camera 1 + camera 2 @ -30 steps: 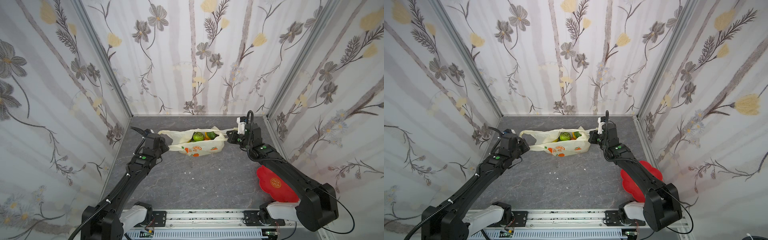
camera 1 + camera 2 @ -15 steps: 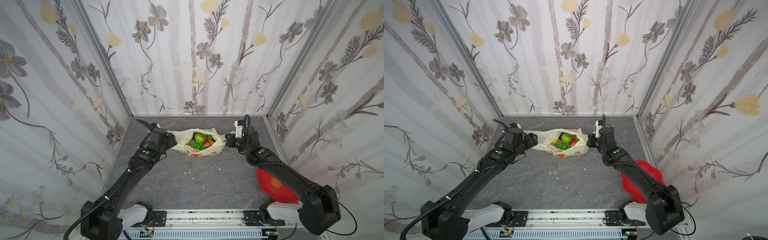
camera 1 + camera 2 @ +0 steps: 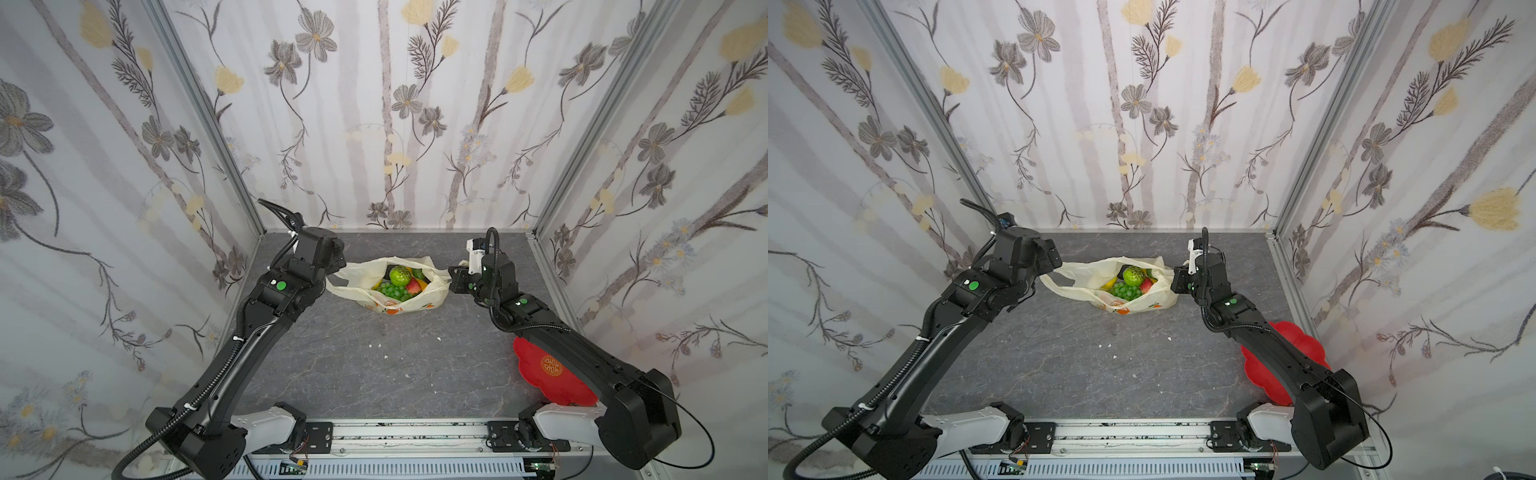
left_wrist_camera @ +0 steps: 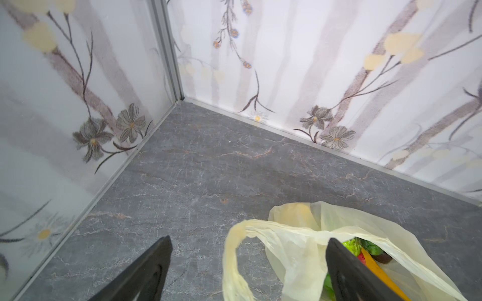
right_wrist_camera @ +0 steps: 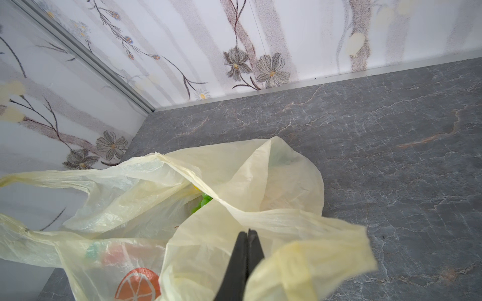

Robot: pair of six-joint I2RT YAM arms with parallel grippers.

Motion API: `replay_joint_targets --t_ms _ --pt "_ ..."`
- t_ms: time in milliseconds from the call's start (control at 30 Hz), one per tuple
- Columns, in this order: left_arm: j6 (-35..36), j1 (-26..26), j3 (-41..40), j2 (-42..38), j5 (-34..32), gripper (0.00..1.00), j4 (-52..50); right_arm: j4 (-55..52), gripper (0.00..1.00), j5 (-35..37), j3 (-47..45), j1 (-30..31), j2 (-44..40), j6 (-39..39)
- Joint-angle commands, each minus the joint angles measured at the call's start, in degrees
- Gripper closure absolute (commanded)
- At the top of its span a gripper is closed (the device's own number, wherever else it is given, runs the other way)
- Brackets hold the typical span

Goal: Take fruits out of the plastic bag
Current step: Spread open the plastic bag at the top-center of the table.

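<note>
The pale-yellow plastic bag sits on the grey floor near the back, its mouth gaping upward. Inside it lie the fruits: a green lumpy one, a green grape bunch, a red strawberry and something yellow. My left gripper is open, and the bag's left handle lies loose below it. At the bag's right side my right gripper is shut on the other handle. Both grippers show in both top views, the left gripper and the right gripper.
A red flower-shaped dish lies at the front right, partly under my right arm. Small white crumbs dot the floor in front of the bag. Patterned walls close in the back and both sides, and a metal rail runs along the front.
The left gripper has opened and let go of the left handle. Both grippers moved inward, so the stretched bag went slack and its mouth opened wider, showing grapes and strawberry.
</note>
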Motion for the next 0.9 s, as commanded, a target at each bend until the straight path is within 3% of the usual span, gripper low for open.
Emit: replay_joint_targets --t_ms 0,133,300,867 --pt "2.1 -5.8 7.9 6.1 -3.3 0.06 -5.0 0.9 1.0 1.3 0.4 0.1 0.0 -0.5" --pt "4.0 -11.9 13.9 14.5 0.1 0.07 -5.6 1.1 1.0 1.6 0.1 0.3 -0.4 -0.5" --pt "4.0 -13.6 14.1 22.4 6.7 0.09 -6.4 1.2 1.0 1.5 -0.2 0.2 -0.6 -0.7" --pt "0.5 -9.9 7.0 37.1 0.6 0.05 -10.9 2.2 1.0 2.4 -3.1 0.3 -2.8 -1.8"
